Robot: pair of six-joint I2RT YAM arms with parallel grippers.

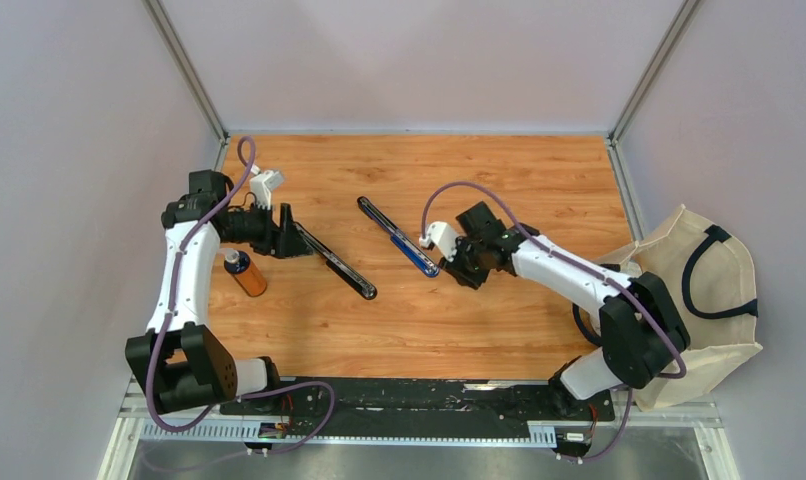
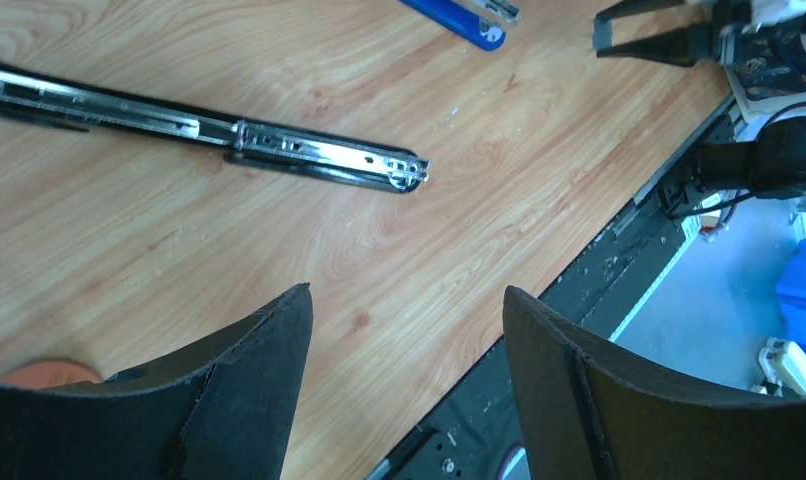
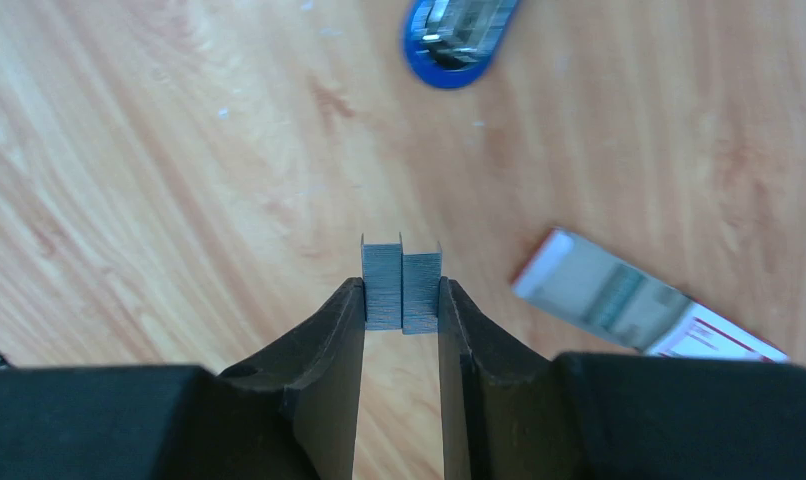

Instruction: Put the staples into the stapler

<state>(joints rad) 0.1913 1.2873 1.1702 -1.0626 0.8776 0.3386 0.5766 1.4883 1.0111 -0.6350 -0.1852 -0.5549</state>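
My right gripper (image 3: 401, 290) is shut on the staples (image 3: 384, 280), two short grey strips standing side by side between its fingers, above the wood. Just ahead of them lies the rounded blue end of a blue stapler (image 3: 457, 40), which runs diagonally at mid-table (image 1: 404, 243). The small white staple box with a red label (image 3: 639, 300) lies to the right of the fingers. A long black stapler (image 1: 341, 268) with its bright metal channel showing (image 2: 319, 155) lies left of the blue one. My left gripper (image 1: 293, 240) stands open (image 2: 404, 295) at its far end, holding nothing.
An orange bottle with a white cap (image 1: 246, 273) lies just under the left arm. A beige cloth bag with black handles (image 1: 704, 290) hangs off the right table edge. A black rail (image 1: 419, 398) runs along the near edge.
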